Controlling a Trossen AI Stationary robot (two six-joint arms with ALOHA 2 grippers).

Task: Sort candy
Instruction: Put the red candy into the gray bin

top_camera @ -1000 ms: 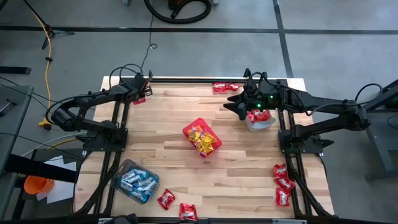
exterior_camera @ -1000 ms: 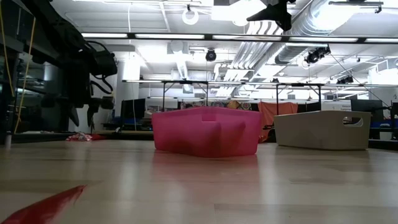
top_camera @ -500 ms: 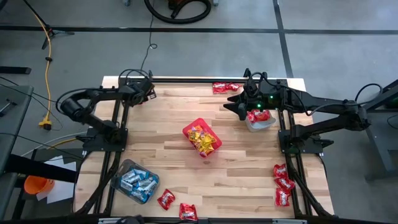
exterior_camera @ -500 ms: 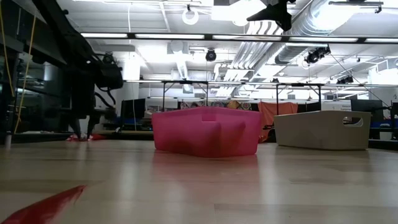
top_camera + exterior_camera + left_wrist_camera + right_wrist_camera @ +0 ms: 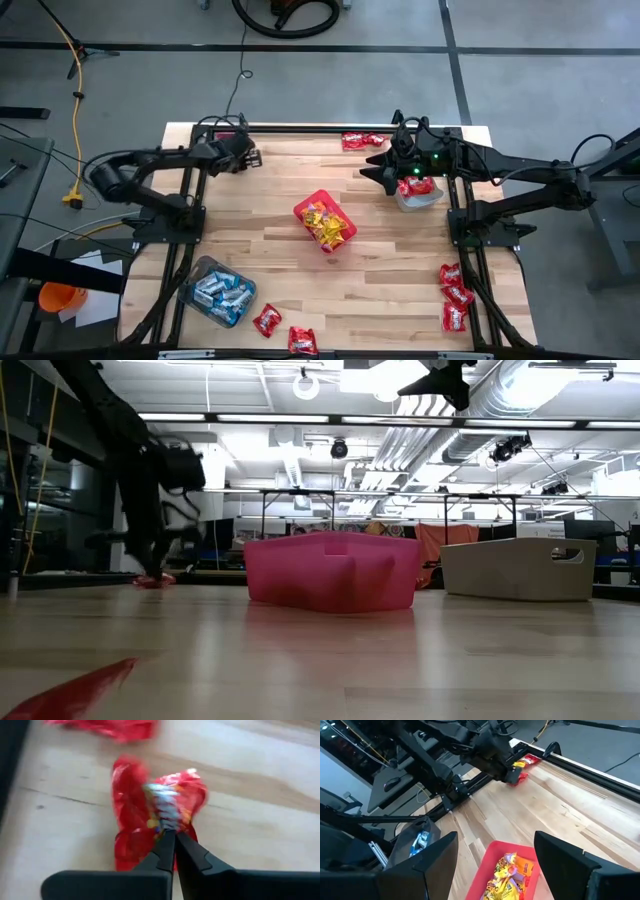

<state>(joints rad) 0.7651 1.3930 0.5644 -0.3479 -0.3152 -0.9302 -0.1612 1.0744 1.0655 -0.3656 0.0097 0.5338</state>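
Observation:
My left gripper (image 5: 249, 157) is at the table's far left, shut on a shiny red candy packet (image 5: 155, 805) that is crumpled under its fingers. The low view shows the packet (image 5: 156, 580) down at the tabletop. A second red packet (image 5: 110, 727) lies just beyond it. My right gripper (image 5: 495, 857) hangs open, holding nothing, high over the far right by the grey tub (image 5: 420, 198), which holds red candy. The red bin (image 5: 325, 222) at the centre holds yellow candy. My left gripper pinches the red packet between its two fingertips (image 5: 167, 845), at the bunched wrapper near its middle (image 5: 162, 822). The fingers come from above, slanting down. The wrapper puckers up around the tips, and its lower part seems to lie on the wood.
A clear tub (image 5: 218, 290) of blue-and-white candy stands at the near left. Loose red packets lie at the far edge (image 5: 362, 140), at the near edge (image 5: 268, 320) and along the right side (image 5: 455, 295). Black frame rails (image 5: 190, 200) run down both sides.
My left gripper has moved toward the table's right edge along the far side and sunk to the tabletop. Its fingers, apart a second ago, have shut on the red packet.

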